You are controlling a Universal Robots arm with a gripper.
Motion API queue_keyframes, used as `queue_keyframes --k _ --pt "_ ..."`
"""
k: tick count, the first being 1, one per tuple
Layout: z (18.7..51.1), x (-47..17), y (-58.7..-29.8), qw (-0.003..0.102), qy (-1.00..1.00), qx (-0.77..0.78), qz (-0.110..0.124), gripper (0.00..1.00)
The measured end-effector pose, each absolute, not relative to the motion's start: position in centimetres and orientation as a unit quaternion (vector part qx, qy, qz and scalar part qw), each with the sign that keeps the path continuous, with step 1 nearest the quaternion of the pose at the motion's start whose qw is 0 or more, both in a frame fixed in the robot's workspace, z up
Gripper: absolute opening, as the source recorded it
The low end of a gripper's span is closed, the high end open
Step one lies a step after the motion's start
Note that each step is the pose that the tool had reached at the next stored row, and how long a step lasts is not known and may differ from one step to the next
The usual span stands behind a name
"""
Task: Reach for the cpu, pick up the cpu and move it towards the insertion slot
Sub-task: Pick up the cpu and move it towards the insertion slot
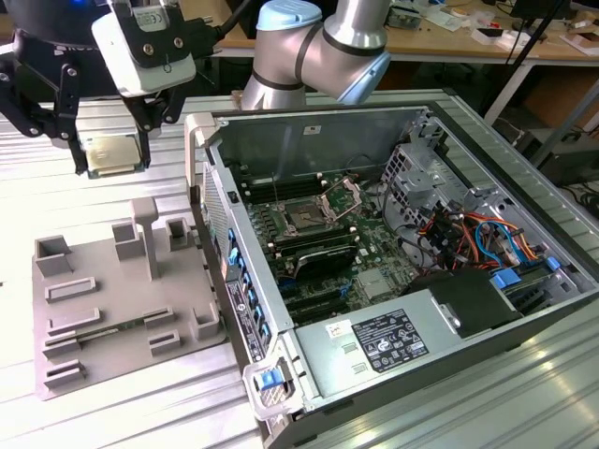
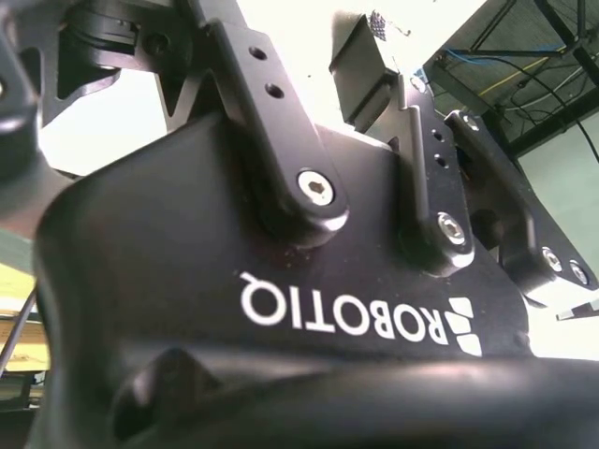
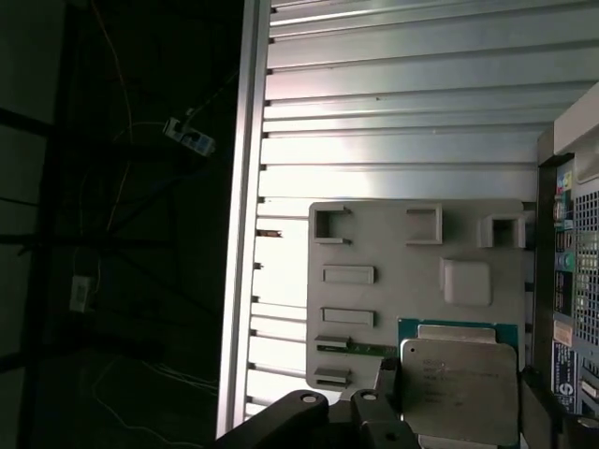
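Cpu: the cpu (image 1: 114, 154) hangs in the air at 10 o'clock in the exterior view; in the first wrist view its shiny top (image 3: 459, 388) shows against the grey fixture plate (image 3: 412, 281).
Jaws: the gripper (image 1: 112, 161) pinches the cpu by two opposite edges.
Slot: the insertion slot (image 1: 304, 218) lies at the picture's centre, toward 4 o'clock from the cpu, with its bracket (image 1: 343, 196) hinged up.
In the way: the case wall (image 1: 220, 215) stands between cpu and slot; an upright post (image 1: 145, 238) rises from the plate at 6 o'clock below the cpu.
Room: the case is open-topped, with cables (image 1: 468, 234) at 3 o'clock of the slot.
Surface: a slatted metal table (image 1: 449, 412), with workbenches (image 1: 449, 33) at 1 o'clock.
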State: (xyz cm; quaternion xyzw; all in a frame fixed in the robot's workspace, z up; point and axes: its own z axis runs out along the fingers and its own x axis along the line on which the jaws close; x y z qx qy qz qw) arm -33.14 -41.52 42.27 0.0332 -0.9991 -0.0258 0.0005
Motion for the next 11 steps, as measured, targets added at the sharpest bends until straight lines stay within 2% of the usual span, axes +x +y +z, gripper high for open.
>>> queue_keyframes --k 7,11 --pt "42.3 -32.5 -41.5 0.0 -0.999 0.033 -0.026 0.55" --pt "42.3 -30.1 -41.5 0.0 -0.999 0.033 -0.028 0.55"
